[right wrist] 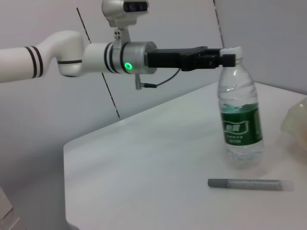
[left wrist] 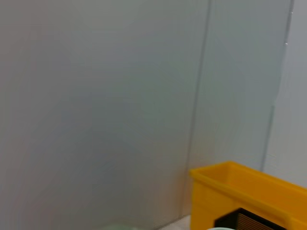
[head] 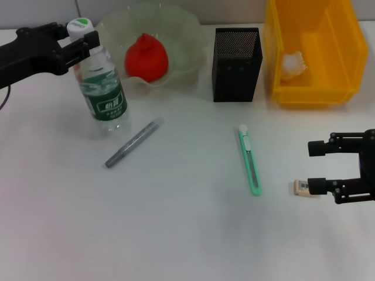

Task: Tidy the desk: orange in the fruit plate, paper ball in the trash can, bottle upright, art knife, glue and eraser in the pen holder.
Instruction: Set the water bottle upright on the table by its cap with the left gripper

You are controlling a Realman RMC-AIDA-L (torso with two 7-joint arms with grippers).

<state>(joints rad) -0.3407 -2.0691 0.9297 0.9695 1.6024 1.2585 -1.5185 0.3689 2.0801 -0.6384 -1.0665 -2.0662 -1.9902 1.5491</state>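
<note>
The clear water bottle stands upright at the left, also in the right wrist view. My left gripper is shut around its neck just below the white cap. A grey glue stick lies in front of the bottle. The green art knife lies mid-table. The eraser lies at the tip of one finger of my open right gripper, outside the jaws. The orange sits in the clear fruit plate. The paper ball lies in the yellow bin.
The black mesh pen holder stands between the plate and the yellow bin. The left wrist view shows the wall, the bin and the holder's rim. The table edge runs past the bottle in the right wrist view.
</note>
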